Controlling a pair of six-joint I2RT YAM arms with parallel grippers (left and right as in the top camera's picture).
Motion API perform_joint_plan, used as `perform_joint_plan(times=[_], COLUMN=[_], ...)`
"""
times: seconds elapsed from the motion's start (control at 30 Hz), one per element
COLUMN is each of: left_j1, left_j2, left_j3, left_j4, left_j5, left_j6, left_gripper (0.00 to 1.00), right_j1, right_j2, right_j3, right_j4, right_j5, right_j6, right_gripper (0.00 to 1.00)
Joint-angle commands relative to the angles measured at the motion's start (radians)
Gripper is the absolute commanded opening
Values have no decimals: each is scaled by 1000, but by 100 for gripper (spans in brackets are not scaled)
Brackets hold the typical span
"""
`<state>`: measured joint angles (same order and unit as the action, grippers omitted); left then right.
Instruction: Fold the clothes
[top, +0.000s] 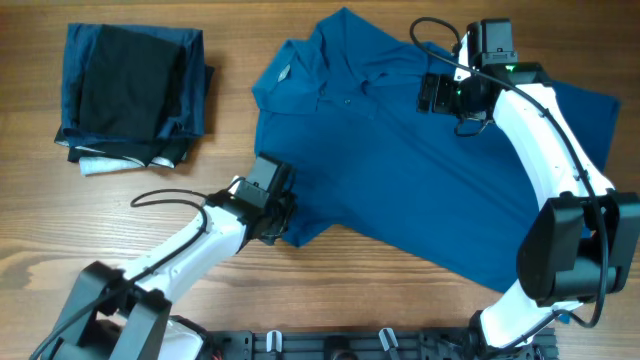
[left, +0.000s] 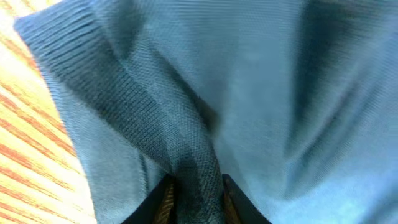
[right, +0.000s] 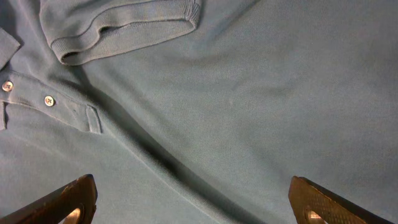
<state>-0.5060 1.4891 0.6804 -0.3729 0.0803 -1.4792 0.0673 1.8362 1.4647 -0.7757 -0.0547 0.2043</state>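
My left wrist view is soft and close. Only the tips of two dark fingers (left: 166, 196) show at the bottom edge, with the rest cut off. From overhead, the left hand's (top: 278, 222) own body hides its fingertips where they meet the cloth. The white right arm (top: 545, 160) lies across the right side of the garment and covers part of it. In the right wrist view a ribbed band (right: 124, 31) sits at the top left, and I cannot tell whether it is collar or cuff.

The counter (top: 350, 290) is brown wood with a strong grain. It fills the overhead view apart from a black rail (top: 380, 345) along the near edge. A folded pile of dark navy and black garments with a white edge (top: 130, 95) rests at the far left, well apart from everything else.

The large mid-blue short-sleeved polo shirt (top: 420, 190) of soft fabric lies spread out over the middle and right of the counter. Its collar (top: 300, 55) and small neck label (top: 283, 72) are toward the far left. My left hand (left: 196, 198) is at the shirt's near left edge, still part open around a raised ridge of the shirt's fabric (left: 186, 143) between its fingers. My right hand (right: 191, 193) hangs over the chest just beside the buttoned placket (right: 48, 99), its fingers spread wide and grasping nothing.
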Motion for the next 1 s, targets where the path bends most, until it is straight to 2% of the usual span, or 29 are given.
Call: perform_joint_plan(times=[0.0, 0.17, 0.3, 0.43, 0.5, 0.53, 0.57, 0.6, 0.63, 0.7, 0.8, 0.83, 0.9, 0.93, 0.97], left_j1=[-3, -3, -3, -3, -3, -3, -3, -3, -3, 3, 2, 2, 2, 0, -3], left_j2=[-84, -114, -114, -114, -114, -114, -114, -114, -116, -138, -185, -191, -193, -175, -159], left_j3=[-7, -7, -7, -7, -8, -8, -7, -7, -6, 32, 143, 163, 174, 171, 170], left_j4=[-1, -74, -190, -243, -257, -264, -268, -270, -259, -234, -234, -234, -230, -236, -247], left_j5=[-3, -4, -49, -90, -111, -113, -112, -111, -108, -106, -98, -109, -123, -119, -113], left_j6=[63, 62, 61, 61, 62, 62, 62, 68, 119, 282, 532, 560, 559, 559, 559], left_gripper=[22, 24, 26, 29, 36, 42, 44, 43, 38, 32, 36, 34, 8, 4, 4], right_j1=[0, 0, 0, 0, 0, 0, 0, 0, 0, 0, 0, 0, 0, 0, 0], right_j2=[6, 6, 6, 6, 6, 6, 6, 6, 6, 6, 6, 6, 6, 6, 6], right_j3=[14, 14, 14, 14, 14, 14, 14, 14, 14, 14, 14, 14, 14, 14, 14], right_j4=[5, 5, 5, 5, 5, 5, 5, 5, 5, 5, 5, 5, 5, 5, 5], right_j5=[14, 14, 14, 14, 14, 14, 14, 14, 14, 14, 14, 14, 14, 14, 14], right_j6=[5, 5, 5, 5, 5, 5, 5, 5, 5, 5, 5, 5, 5, 5, 5], right_gripper=[100, 99, 100, 99, 99, 99, 100, 99, 100, 100, 100, 99, 100, 99, 100])
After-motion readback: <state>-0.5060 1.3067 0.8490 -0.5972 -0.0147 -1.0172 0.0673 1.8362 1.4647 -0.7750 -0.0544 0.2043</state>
